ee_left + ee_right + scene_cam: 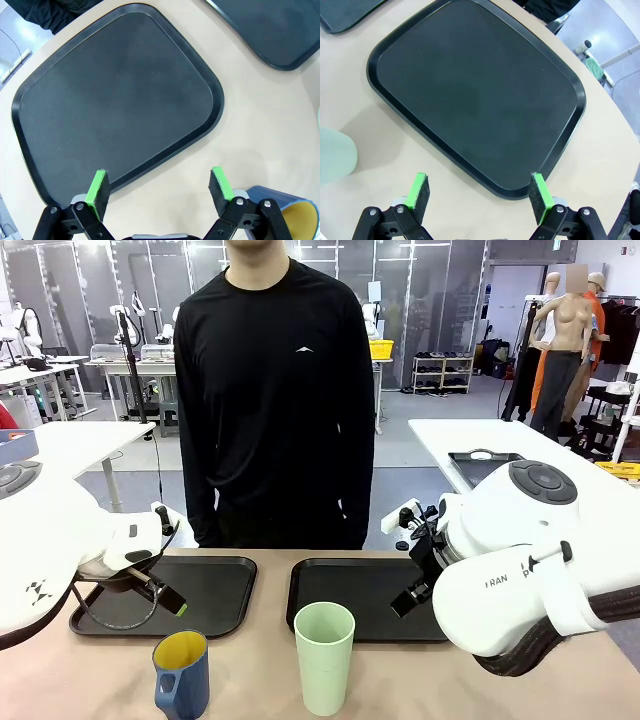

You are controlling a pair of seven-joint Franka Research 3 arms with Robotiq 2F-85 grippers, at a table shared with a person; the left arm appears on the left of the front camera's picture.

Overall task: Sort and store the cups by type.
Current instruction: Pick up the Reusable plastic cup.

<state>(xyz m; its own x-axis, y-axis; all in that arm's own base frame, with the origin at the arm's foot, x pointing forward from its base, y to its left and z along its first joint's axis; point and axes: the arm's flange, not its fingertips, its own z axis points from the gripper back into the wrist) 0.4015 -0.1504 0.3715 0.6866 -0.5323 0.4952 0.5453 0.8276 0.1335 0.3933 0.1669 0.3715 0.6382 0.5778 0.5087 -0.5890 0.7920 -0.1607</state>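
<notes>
So here's the setup: two flat black plastic trays with rounded corners sit side by side on the pale beige tabletop (250, 680), the left tray (215, 585) and the right tray (350, 590), and both have nothing in them. A person in a black long-sleeved top (280, 390) stands at the far side, arms hanging down.

Both cups are upright on the bare table on the robot's side of the trays, not in either one. The short dark blue mug with the yellow inside (181, 675) is just in front of the left tray's near right corner. The tall pale mint-green handleless tumbler (324, 655) is to its right, apart from it, in front of the right tray's near left end.

The left gripper (159, 175) hangs over the near rim of the left tray, green-padded fingers spread wide with nothing between them, and the mug is just beside one finger. The right gripper (480, 180) hangs over the near edge of the right tray, also spread wide and holding nothing.
</notes>
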